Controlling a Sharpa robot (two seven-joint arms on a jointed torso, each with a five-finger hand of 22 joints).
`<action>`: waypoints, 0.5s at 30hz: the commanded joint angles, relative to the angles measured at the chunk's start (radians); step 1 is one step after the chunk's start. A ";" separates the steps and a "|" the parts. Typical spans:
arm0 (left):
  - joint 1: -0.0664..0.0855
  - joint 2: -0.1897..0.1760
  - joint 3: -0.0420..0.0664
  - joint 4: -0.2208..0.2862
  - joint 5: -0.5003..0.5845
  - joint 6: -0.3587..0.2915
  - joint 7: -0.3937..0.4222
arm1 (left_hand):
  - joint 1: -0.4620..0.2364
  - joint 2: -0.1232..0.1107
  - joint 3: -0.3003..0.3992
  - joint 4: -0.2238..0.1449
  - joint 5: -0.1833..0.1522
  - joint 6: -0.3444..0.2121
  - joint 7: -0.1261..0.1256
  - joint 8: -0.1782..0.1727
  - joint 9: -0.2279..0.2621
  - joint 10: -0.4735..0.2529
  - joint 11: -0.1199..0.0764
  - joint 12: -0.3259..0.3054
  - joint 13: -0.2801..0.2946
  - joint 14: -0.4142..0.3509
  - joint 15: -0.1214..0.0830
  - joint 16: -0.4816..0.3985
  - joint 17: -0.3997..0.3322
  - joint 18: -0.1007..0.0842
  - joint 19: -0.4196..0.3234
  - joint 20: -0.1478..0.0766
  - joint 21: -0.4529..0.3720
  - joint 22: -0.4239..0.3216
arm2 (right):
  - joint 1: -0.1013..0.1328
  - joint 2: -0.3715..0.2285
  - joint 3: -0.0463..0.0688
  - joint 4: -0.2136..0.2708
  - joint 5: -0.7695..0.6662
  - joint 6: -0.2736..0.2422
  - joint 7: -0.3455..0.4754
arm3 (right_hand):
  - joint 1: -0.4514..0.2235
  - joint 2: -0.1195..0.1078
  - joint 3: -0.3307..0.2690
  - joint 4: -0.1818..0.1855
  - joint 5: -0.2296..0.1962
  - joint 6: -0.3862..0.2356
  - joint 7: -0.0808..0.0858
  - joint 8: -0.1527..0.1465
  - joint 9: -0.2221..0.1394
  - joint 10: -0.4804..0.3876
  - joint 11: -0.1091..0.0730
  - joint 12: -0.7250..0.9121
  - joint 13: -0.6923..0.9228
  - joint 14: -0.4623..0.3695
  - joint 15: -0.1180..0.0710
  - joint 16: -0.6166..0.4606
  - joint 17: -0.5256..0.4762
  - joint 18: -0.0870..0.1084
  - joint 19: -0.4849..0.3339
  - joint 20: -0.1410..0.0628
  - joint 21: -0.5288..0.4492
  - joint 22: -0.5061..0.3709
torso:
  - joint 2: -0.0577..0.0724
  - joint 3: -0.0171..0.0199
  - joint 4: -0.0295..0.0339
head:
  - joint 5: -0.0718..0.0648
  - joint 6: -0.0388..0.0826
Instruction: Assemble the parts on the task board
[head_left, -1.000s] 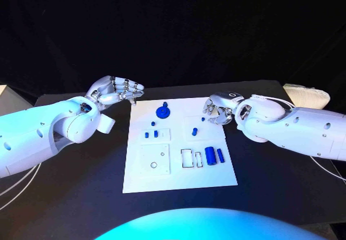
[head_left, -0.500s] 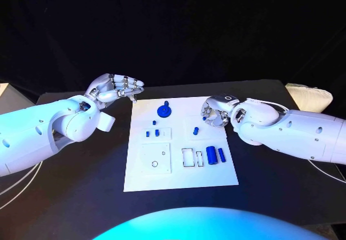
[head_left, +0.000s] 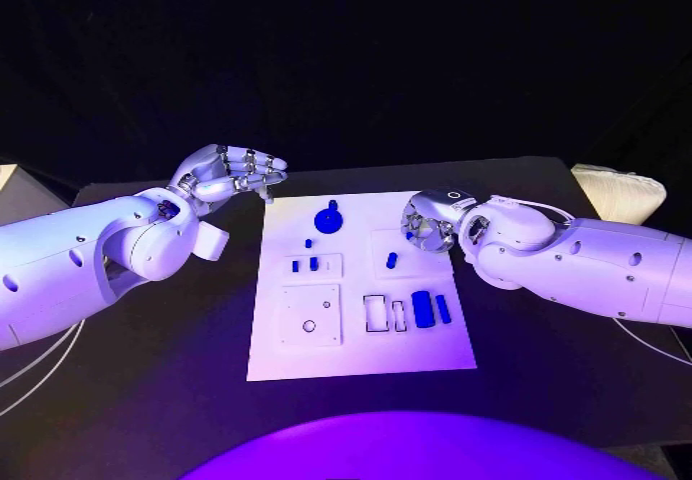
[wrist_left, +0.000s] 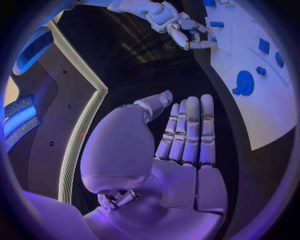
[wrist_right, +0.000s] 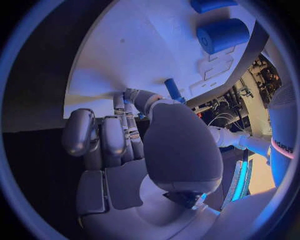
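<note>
The white task board (head_left: 361, 345) lies mid-table. On it are a round blue part (head_left: 327, 220), small blue parts (head_left: 304, 265), a short blue peg (head_left: 391, 261) and a thick blue cylinder (head_left: 421, 308) beside a thinner one (head_left: 443, 309). My right hand (head_left: 430, 226) hovers over the board's far right edge, fingers half curled and holding nothing. The peg (wrist_right: 173, 90) lies just past my right hand's (wrist_right: 137, 145) thumb, and the cylinder (wrist_right: 223, 35) lies beyond it. My left hand (head_left: 231, 175) is raised off the board's far left corner, holding nothing. In the left wrist view, the left hand's fingers (wrist_left: 187, 135) are straight.
A pale folded cloth (head_left: 617, 190) sits at the table's far right corner. Rectangular outlines and recessed plates mark the board's near half (head_left: 310, 315). Bare black table (head_left: 562, 380) surrounds the board on both sides.
My right hand has shifted a little inward over the board's far right edge and curled its fingers more. The left hand has barely moved.
</note>
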 joint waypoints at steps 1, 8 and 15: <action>0.000 0.000 0.001 0.003 0.010 0.018 0.010 | -0.002 0.005 -0.006 -0.001 0.001 -0.004 0.006 0.006 -0.001 -0.006 -0.001 0.005 -0.002 -0.009 0.000 -0.007 -0.002 0.015 0.004 0.001 -0.007 -0.002 | -0.008 0.008 -0.003 -0.001 -0.013 0.038 -0.003 | 0.005 0.012 0.009 -0.002 -0.003 0.008 -0.002 0.006 0.003 0.009 -0.002 0.001 -0.001 0.035 -0.006 0.006 0.001 -0.011 0.004 -0.001 0.006 0.004 | 0.000 -0.0001 -0.0005 | -0.001 0.000; 0.000 0.001 0.001 0.002 0.010 0.017 0.004 | 0.000 0.006 -0.007 -0.001 0.001 -0.005 0.006 0.006 -0.001 -0.007 -0.001 0.006 -0.002 -0.010 0.000 -0.007 -0.002 0.015 0.005 0.001 -0.009 -0.003 | -0.015 0.025 -0.004 -0.018 -0.029 0.036 -0.033 | 0.005 0.026 0.022 -0.005 -0.008 0.010 -0.003 0.010 0.009 0.011 -0.003 -0.002 -0.001 0.034 -0.006 0.010 -0.001 -0.011 0.003 -0.002 0.009 0.008 | 0.000 -0.0007 0.0001 | -0.007 0.000; 0.000 0.001 0.001 0.001 0.009 0.017 -0.002 | 0.002 0.006 -0.008 -0.002 0.001 -0.005 0.007 0.006 -0.001 -0.008 -0.001 0.006 -0.002 -0.010 0.000 -0.008 -0.003 0.015 0.006 0.001 -0.010 -0.004 | -0.022 0.036 -0.005 -0.023 -0.036 0.040 -0.045 | -0.002 0.019 0.027 -0.009 -0.002 0.002 0.000 0.009 0.013 0.002 0.001 -0.011 -0.003 0.028 -0.004 -0.001 -0.019 -0.008 -0.006 -0.002 -0.005 0.000 | -0.001 -0.0006 -0.0008 | -0.006 0.000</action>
